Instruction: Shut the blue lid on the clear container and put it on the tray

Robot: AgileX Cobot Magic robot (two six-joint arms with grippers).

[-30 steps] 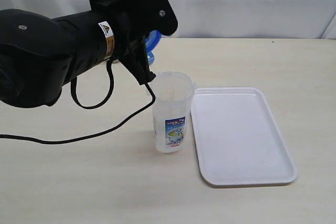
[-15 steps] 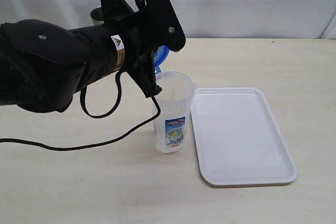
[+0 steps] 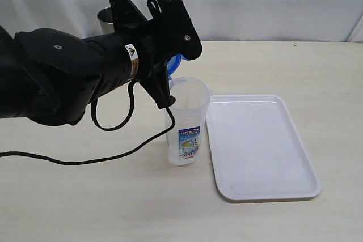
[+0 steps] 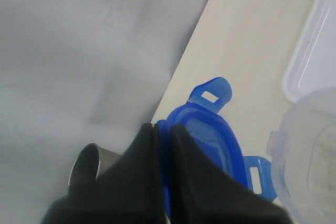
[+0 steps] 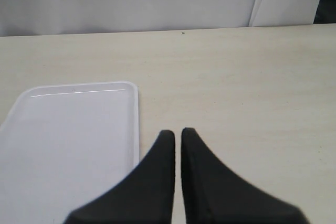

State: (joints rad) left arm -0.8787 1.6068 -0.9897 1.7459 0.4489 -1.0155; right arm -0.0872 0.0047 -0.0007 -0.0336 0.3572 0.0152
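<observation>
My left gripper [image 4: 163, 125] is shut on the edge of the blue lid [image 4: 210, 135], holding it tilted in the air with its snap flaps hanging loose. In the exterior view the blue lid [image 3: 174, 60] peeks out behind the left wrist, just above and behind the far-left rim of the clear container [image 3: 186, 120]. The container stands upright and open on the table, touching the left edge of the white tray [image 3: 261, 145]. Its rim [image 4: 310, 156] shows close beside the lid. My right gripper [image 5: 177, 132] is shut and empty, well above the table by the tray [image 5: 68, 140].
A steel cup [image 3: 106, 18] stands at the back left, behind the left arm, also seen as the steel cup [image 4: 84, 169] beside the fingers. A black cable [image 3: 85, 160] trails over the table left of the container. A white curtain backs the table.
The left arm has carried the blue lid rightward and down, closer to the container's open top. The container, tray and right gripper have not moved.
</observation>
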